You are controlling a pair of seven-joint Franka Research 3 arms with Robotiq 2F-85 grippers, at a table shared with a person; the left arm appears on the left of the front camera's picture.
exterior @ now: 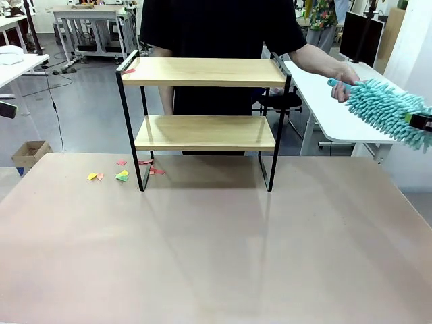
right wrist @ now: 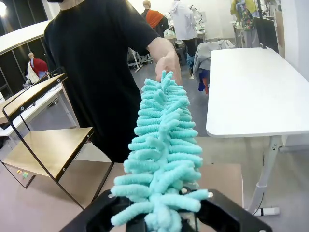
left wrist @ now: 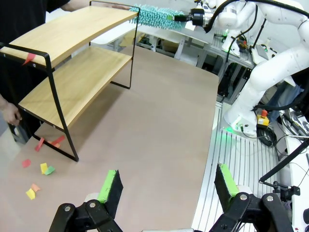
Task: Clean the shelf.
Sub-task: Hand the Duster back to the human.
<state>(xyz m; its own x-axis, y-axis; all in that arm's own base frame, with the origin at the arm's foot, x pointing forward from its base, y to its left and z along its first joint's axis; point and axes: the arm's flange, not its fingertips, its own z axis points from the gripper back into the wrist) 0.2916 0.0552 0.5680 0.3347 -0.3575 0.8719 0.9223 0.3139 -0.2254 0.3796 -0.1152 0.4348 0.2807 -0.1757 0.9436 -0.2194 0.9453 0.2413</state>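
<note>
The shelf (exterior: 202, 71) stands at the far middle of the beige table (exterior: 216, 263), and is also seen as the shelf (left wrist: 72, 34) and the shelf (right wrist: 48, 145). A red scrap (exterior: 128, 69) lies on its top board's left corner. Coloured paper scraps (exterior: 121, 175) lie on the table by its left legs. My right gripper (exterior: 422, 121) is shut on a fluffy teal duster (exterior: 385, 108), held to the right of the shelf at top-board height. A person's hand (exterior: 345, 86) holds the duster's far tip. My left gripper (left wrist: 168, 183) hangs open over the table's near side.
A person in a black shirt (exterior: 216, 27) stands right behind the shelf. A white desk (exterior: 324, 101) stands beyond the table's right corner, under the duster. A cardboard box (exterior: 30, 154) sits on the floor at far left. The right arm's base (left wrist: 270, 72) rises off the table's edge.
</note>
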